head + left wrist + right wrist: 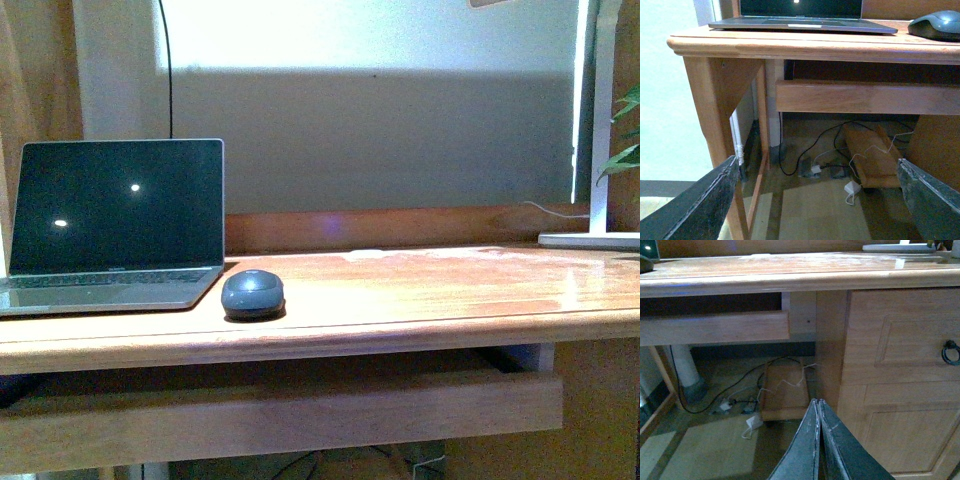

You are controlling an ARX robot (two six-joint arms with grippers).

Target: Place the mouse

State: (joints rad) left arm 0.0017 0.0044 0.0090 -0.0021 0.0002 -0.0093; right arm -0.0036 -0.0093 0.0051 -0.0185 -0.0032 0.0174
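Wooden desk (420, 290) carries the dark grey mouse (252, 294) on its top near the front edge, just beside the right front corner of the open laptop (110, 225), whose screen is dark; neither arm shows in the front view, and a white lamp base (590, 239) sits well apart at the far right. Left gripper (815, 200) hangs low in front of the desk with fingers spread wide and nothing between them, cables and a white adapter (852, 189) on the floor beyond. Right gripper (818, 440) is also below desk height, beside the drawer front with its ring pull (951, 351), fingers pressed together on nothing.
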